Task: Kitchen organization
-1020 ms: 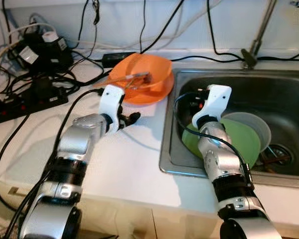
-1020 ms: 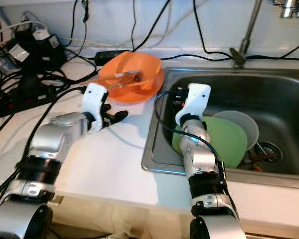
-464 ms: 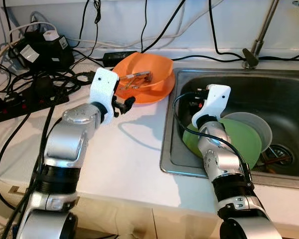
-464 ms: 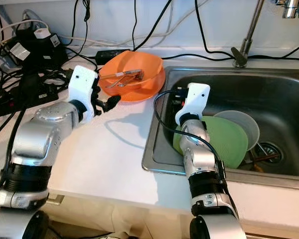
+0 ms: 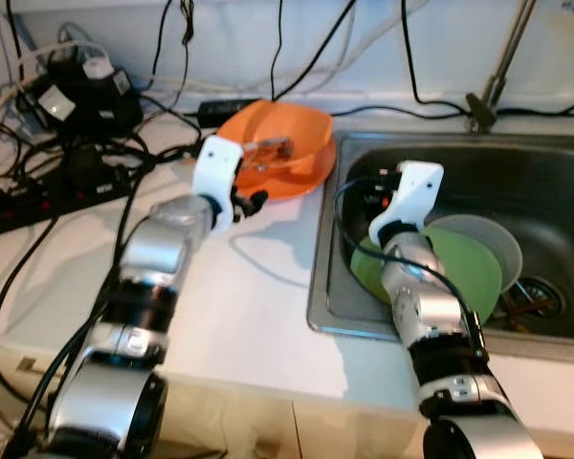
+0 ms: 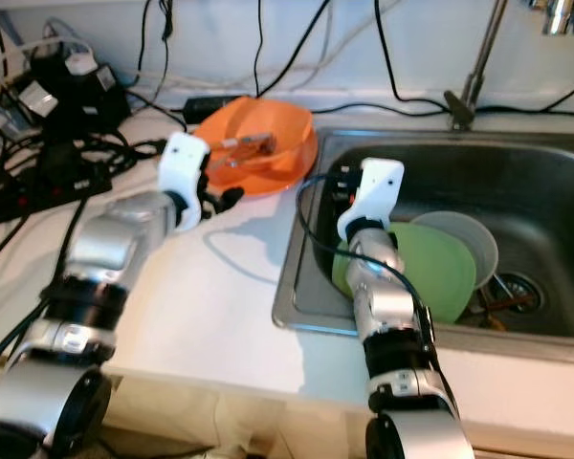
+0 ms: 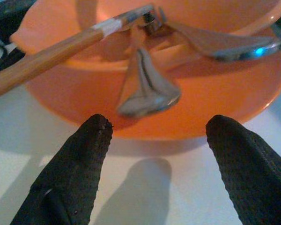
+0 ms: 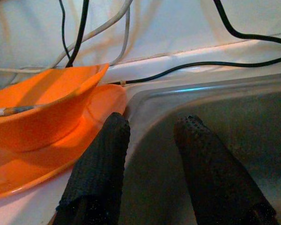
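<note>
A: Largest items first. What is sitting on the smooth white countertop [image 5: 258, 306]?

B: A recessed stainless-steel sink basin [image 5: 555, 191] is taking up the robot's right side. A round green plastic plate [image 5: 469, 273] is leaning inside it, with a pale grey round bowl [image 5: 493, 239] lying just behind. At the left rear, a tangle of black power cables and adapters [image 5: 67, 124] is spreading over the counter.

A: And the task's own thing?

B: A glossy orange plastic bowl [image 5: 297, 134] is resting on a matching orange plate [image 5: 306, 177], just beside the sink's left rim, near the back wall. A wooden-handled utensil [image 7: 47, 58] and two thin, curved metal spoons [image 7: 145, 86] are lying across the bowl, one spoon bowl hanging over the near edge.

A: Grippers?

B: The left gripper [image 7: 157, 161] is hovering low over the counter just before the orange plate, its textured black fingers [image 7: 79, 154] spread wide and gripping nothing. The right gripper [image 8: 152, 164] is reaching over the sink's left inner wall, fingers parted to a narrower gap, likewise carrying nothing.
</note>
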`<state>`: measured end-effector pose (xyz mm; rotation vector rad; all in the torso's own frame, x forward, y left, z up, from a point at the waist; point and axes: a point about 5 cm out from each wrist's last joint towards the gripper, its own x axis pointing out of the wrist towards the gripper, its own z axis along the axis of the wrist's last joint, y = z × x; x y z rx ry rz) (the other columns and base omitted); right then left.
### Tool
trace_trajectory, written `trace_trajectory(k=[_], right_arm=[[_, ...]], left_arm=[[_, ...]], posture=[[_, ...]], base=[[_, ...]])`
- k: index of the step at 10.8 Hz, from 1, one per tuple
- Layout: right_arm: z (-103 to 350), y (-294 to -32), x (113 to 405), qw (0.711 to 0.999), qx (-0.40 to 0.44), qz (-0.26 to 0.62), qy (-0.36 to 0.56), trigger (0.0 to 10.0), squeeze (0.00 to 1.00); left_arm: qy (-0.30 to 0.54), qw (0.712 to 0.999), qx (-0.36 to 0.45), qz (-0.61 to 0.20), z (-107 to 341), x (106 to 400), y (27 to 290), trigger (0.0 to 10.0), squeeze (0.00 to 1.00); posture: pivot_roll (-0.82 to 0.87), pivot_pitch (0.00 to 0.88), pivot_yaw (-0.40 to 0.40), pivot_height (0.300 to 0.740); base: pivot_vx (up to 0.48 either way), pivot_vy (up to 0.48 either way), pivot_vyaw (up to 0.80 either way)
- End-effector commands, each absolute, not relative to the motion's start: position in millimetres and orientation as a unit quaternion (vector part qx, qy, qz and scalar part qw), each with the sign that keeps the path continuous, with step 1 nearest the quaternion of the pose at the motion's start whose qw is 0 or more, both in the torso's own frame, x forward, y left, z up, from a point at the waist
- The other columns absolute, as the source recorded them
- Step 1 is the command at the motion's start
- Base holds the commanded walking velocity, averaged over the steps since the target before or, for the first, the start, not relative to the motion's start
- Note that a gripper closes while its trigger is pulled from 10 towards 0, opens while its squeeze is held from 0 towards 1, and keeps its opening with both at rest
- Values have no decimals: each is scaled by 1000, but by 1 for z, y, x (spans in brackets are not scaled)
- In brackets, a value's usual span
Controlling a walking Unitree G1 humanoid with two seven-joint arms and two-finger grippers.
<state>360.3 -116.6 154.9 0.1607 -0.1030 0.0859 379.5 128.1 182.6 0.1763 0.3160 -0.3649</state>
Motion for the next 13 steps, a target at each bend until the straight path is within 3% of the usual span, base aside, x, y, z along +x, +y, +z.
trace_trajectory(k=[1, 9, 13], right_arm=[[157, -115, 362, 994, 86, 44, -56, 10000, 0], [157, -116, 360, 994, 85, 43, -56, 10000, 0], [156, -118, 359, 994, 82, 42, -56, 10000, 0]], left_arm=[[150, 968, 97, -177, 185, 385, 128, 10000, 0], [146, 967, 104, -182, 177, 406, 110, 10000, 0], [153, 971, 37, -180, 175, 408, 100, 10000, 0]], posture=[[84, 0, 108, 740], [65, 0, 111, 740], [45, 0, 112, 740]], base=[[0, 0, 0], [0, 0, 0], [0, 0, 0]])
